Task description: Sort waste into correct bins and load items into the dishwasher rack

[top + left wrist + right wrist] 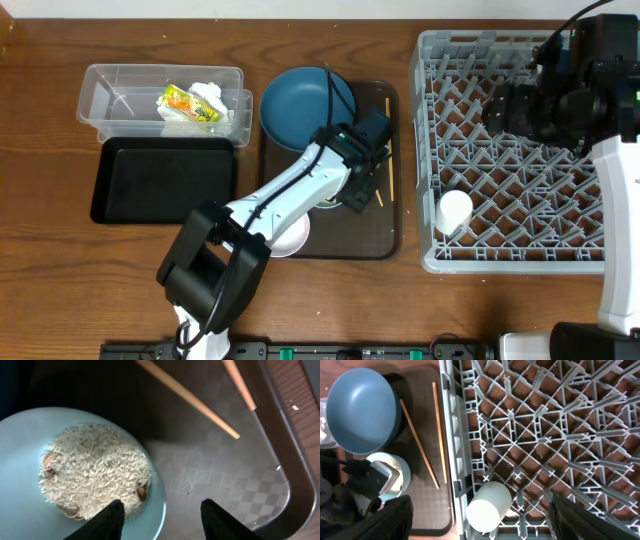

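Observation:
A light blue bowl (20,450) holding rice scraps (95,470) sits on the brown tray. My left gripper (162,505) is open and straddles the bowl's right rim, one finger over the rice and one outside; it also shows in the overhead view (355,190). Two chopsticks (190,397) lie beyond it. The dark blue plate (300,105) and white bowl (290,240) are on the same tray. My right gripper (515,110) is open and empty above the grey rack (520,150). A white cup (487,507) lies in the rack's front left corner.
The clear tub (120,95) at the back left holds the white tissue (210,92) and the snack wrapper (185,105). The black tray (165,180) lies in front of it. The brown tray's raised rim (292,475) runs right of my left gripper.

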Action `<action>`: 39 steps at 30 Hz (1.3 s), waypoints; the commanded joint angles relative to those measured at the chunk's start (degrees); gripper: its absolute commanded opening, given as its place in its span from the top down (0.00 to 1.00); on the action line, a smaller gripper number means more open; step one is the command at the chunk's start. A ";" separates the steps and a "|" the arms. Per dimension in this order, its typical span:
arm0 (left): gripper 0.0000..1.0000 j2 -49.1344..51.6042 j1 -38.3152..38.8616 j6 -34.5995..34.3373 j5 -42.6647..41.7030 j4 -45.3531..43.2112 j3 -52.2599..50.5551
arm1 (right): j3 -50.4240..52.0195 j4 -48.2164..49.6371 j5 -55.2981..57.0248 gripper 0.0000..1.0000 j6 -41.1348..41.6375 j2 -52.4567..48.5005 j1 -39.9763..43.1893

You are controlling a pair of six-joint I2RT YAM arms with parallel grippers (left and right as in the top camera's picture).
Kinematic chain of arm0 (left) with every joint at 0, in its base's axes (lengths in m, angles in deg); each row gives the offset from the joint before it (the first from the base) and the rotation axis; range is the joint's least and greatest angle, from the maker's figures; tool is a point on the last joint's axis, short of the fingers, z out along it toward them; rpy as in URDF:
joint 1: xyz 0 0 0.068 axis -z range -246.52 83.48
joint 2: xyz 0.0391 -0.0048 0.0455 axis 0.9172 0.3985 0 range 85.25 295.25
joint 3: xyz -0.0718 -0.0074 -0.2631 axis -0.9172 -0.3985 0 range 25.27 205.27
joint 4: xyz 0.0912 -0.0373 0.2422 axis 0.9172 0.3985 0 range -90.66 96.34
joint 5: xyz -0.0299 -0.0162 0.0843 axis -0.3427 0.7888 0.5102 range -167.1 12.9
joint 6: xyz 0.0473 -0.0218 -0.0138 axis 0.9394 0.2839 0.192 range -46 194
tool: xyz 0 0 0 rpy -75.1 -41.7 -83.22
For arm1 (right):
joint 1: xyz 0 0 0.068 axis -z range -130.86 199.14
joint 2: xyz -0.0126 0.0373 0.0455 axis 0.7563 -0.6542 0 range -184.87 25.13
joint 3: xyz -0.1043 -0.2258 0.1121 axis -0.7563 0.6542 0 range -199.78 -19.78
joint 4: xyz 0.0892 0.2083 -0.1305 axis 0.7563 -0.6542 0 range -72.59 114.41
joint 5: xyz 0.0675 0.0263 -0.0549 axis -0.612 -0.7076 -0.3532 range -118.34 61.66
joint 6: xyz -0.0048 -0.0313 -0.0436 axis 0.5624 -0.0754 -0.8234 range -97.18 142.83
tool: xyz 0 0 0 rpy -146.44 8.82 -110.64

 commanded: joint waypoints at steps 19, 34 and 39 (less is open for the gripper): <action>0.64 2.01 0.15 0.55 -0.22 -5.35 -3.39 | -0.61 -1.07 0.04 0.15 -1.79 -0.15 0.15; 0.74 3.43 0.13 0.55 -0.20 -5.97 -3.39 | -0.61 -1.73 0.22 0.15 -1.95 -0.15 0.04; 0.90 3.52 0.13 0.55 -0.20 -6.12 -3.39 | -0.61 -1.75 0.22 0.15 -1.95 -0.15 0.04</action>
